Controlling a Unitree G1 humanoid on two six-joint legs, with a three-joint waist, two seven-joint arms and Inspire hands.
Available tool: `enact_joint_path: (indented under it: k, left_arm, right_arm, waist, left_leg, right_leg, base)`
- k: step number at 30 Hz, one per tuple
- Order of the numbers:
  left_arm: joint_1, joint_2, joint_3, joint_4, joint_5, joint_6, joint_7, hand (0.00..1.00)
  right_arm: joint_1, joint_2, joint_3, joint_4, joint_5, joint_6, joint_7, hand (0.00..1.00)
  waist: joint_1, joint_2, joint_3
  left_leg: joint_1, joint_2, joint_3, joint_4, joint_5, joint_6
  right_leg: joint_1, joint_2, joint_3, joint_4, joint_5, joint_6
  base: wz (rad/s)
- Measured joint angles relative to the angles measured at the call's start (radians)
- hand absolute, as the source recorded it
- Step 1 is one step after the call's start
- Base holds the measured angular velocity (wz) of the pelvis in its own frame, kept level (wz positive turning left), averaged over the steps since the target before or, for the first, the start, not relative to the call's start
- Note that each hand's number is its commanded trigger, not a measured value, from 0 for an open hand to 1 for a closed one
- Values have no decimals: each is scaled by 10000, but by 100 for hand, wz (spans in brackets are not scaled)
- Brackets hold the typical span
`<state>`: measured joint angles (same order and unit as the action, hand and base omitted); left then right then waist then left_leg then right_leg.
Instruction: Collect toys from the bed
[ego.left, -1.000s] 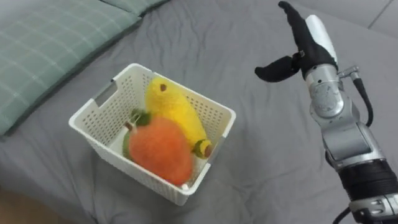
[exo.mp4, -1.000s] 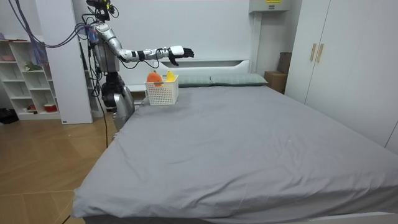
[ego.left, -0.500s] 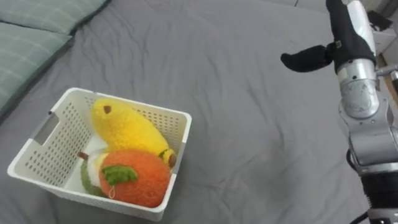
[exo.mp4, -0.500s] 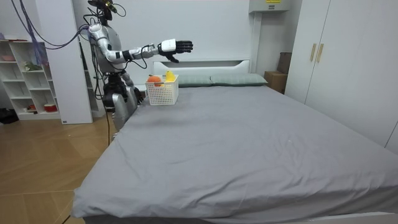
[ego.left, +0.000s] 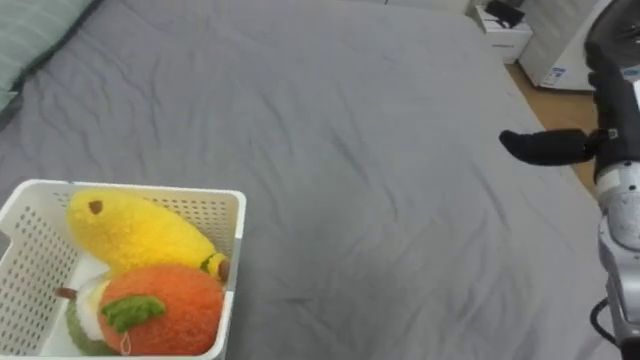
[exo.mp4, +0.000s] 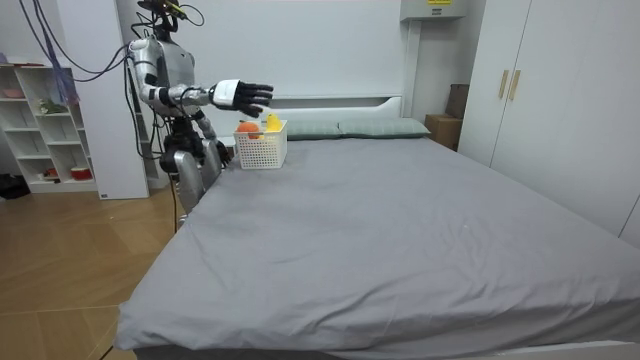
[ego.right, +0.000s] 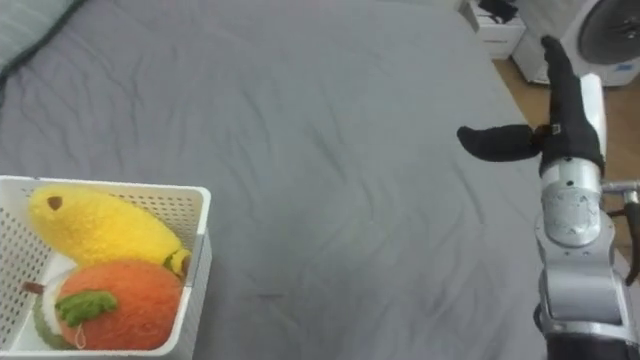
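Toys: a yellow plush (ego.left: 135, 235) and an orange plush (ego.left: 160, 305) lie touching inside the white basket (ego.left: 225, 205), near left on the grey bed (ego.left: 380, 180).
Right hand (ego.right: 565, 125): raised at far right, fingers straight, thumb spread, holding nothing.

Soft, even indoor light, faint shadows along creases of the bed (ego.left: 380, 200)

One basket (ego.left: 200, 207), one yellow toy (ego.left: 130, 235), one orange toy (ego.left: 165, 310).
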<state>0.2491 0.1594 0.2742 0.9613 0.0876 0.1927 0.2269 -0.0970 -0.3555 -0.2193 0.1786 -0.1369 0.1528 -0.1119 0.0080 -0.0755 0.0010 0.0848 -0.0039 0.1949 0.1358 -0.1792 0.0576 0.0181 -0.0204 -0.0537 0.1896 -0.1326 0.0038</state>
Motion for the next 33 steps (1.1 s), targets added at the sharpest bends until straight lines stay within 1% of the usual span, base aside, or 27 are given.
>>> enact_joint_path:
  k: [2,4,6,8,9,10,12,14,15,16,17,19,21,22,23,24,25,27,28,30,31,32,33]
  left_arm:
    - [2,8,5,129,-174,1,136,0]
    - [4,12,6,229,-198,1,254,0]
    - [6,16,4,372,-182,-8,318,0]
    - [60,15,6,419,-193,-13,376,0]
    - [85,16,9,419,-205,-13,386,0]
    - [127,18,-3,419,-286,-15,435,0]
    - [127,18,-15,403,-363,-18,517,0]
    - [134,18,-17,404,-378,-33,560,0]
    - [134,17,-20,404,-378,-40,559,0]
    - [140,15,-8,409,-409,-44,564,0]
    - [142,8,-1,415,-556,-72,626,0]
    - [172,-80,-9,418,-568,-189,738,0]
    - [267,-143,1,426,-568,-316,753,0]
    - [279,-155,-6,476,-573,-383,753,0]
    - [268,-176,-39,639,-571,-535,751,0]
    - [266,-189,-41,732,-570,-610,747,0]
    - [275,-231,-29,842,-559,-701,743,0]
    - [270,-282,-35,848,-552,-707,725,0]
    - [248,-288,-35,845,-558,-717,700,0]
    - [236,-291,-44,845,-565,-725,673,0]
    - [255,-292,-45,846,-565,-725,665,0]
    - [268,-293,-45,894,-566,-723,664,0]
    - [269,-293,-45,923,-566,-718,664,0]
  right_arm:
    - [610,60,-1,197,47,26,-83,0]
    - [749,87,-26,484,59,16,-89,0]
    - [1017,97,-204,539,309,11,-155,0]
    - [1230,109,-412,675,780,-50,-332,0]
    - [1269,110,-433,790,899,-111,-418,0]
    - [1405,136,-461,987,1015,-136,-571,0]
    - [1614,282,-480,1318,1150,-238,-825,0]
    - [2012,591,-479,2104,1358,-528,-1047,0]
    - [2140,679,-481,2273,1432,-528,-1055,0]
    - [2376,882,-472,2709,1572,-575,-1067,0]
    - [2482,1071,-465,3561,1682,-726,-1071,0]
    - [2723,1301,-416,4649,1669,-736,-1069,0]
    - [2905,1570,-380,6332,1674,-795,-1033,0]
    - [2926,1612,-365,6749,1676,-802,-1031,0]
    - [2965,1638,-241,7526,1690,-845,-1027,0]
    - [3008,1638,-154,7815,1698,-865,-1021,0]
    - [3102,1643,-71,8287,1678,-899,-961,0]
    - [3158,1638,44,9012,1630,-920,-885,0]
    - [3130,1638,134,9532,1593,-930,-765,0]
    - [3122,1652,351,10110,1374,-882,-577,0]
    - [3156,1680,454,10353,1253,-814,-459,0]
    - [3157,1703,467,10586,1169,-693,-373,0]
    - [3158,1711,484,10715,1134,-631,-363,0]
  waist:
    - [-57,14,20]
    - [-103,18,34]
    - [-187,44,46]
    - [-319,86,85]
    - [-337,89,89]
    - [-357,83,75]
    - [-377,60,79]
    - [-388,59,71]
    - [-391,60,70]
    - [-383,76,70]
    - [-385,95,62]
    - [-374,136,44]
    - [-346,234,48]
    - [-317,261,31]
    - [-296,320,14]
    - [-294,334,10]
    - [-303,409,-18]
    - [-305,485,-21]
    - [-312,516,-41]
    - [-318,545,-37]
    - [-317,554,-33]
    - [-322,571,-1]
    - [-329,576,-6]
  left_leg:
    - [10,55,219,-1,-17,-33]
    - [5,90,316,2,-34,-61]
    - [36,100,317,0,-43,-75]
    - [103,106,356,-11,-53,-89]
    - [126,110,355,-15,-56,-94]
    - [151,118,347,-14,-67,-106]
    - [134,127,304,-13,-69,-112]
    - [131,136,286,-12,-77,-124]
    - [131,135,285,-14,-78,-126]
    - [136,139,284,-20,-80,-129]
    - [144,146,285,-21,-82,-134]
    - [157,146,273,-25,-83,-135]
    - [292,148,264,-52,-88,-145]
    - [313,147,265,-58,-91,-148]
    - [335,137,258,-48,-91,-149]
    - [336,135,248,-35,-92,-149]
    - [339,134,247,-24,-97,-151]
    - [332,133,243,-25,-111,-166]
    - [335,138,243,-23,-145,-197]
    - [345,145,239,-15,-157,-211]
    - [372,146,233,-16,-158,-214]
    - [469,146,226,-35,-155,-210]
    - [510,146,221,-43,-157,-208]
  right_leg:
    - [-116,64,122,5,26,-36]
    - [-188,92,233,11,38,-54]
    - [-136,100,224,-23,38,-56]
    - [-47,112,226,-75,38,-57]
    - [-19,122,226,-92,38,-56]
    - [20,149,222,-182,38,-57]
    - [6,188,227,-186,37,-60]
    - [12,192,227,-188,28,-74]
    - [10,193,230,-186,24,-75]
    - [19,204,230,-177,22,-78]
    - [39,215,238,-190,23,-80]
    - [81,212,242,-188,27,-82]
    - [200,220,231,-191,23,-88]
    - [211,220,235,-192,14,-89]
    - [213,208,224,-195,-8,-93]
    - [224,206,223,-198,-11,-90]
    - [236,202,222,-195,-12,-89]
    - [227,200,229,-176,-20,-95]
    - [223,201,242,-159,-42,-105]
    - [223,197,227,-134,-50,-111]
    - [239,200,223,-121,-54,-118]
    - [336,209,217,-137,-58,-123]
    - [385,212,214,-148,-62,-124]
  base:
    - [-22]
    - [-21]
    - [-4]
    - [0]
    - [0]
    - [0]
    - [0]
    - [2]
    - [0]
    - [0]
    - [0]
    - [2]
    - [0]
    - [-4]
    - [0]
    - [0]
    - [0]
    - [0]
    - [-3]
    - [-2]
    - [0]
    - [0]
    - [0]
